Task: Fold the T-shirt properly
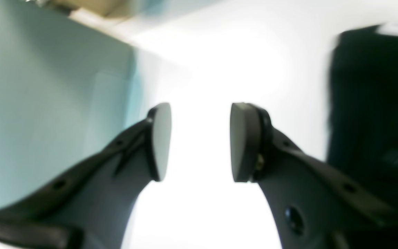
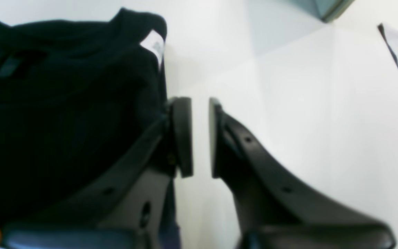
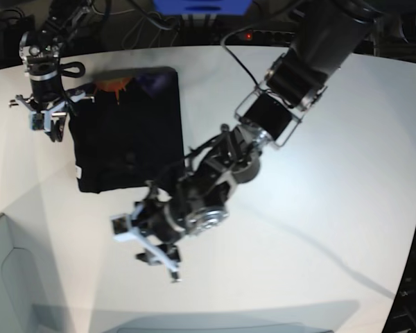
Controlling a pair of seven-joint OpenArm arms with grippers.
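Shirt [image 3: 128, 132] lies folded, long axis near-to-far; my right gripper [image 3: 45, 119] hangs nearer, slightly parted, left gripper [image 3: 152, 243] spread, both empty.

T-shirt [image 3: 128, 132] flat on table [image 3: 333, 208], ten o'clock; right gripper [image 3: 47, 121] at its nine, left gripper [image 3: 151, 243] at its five.
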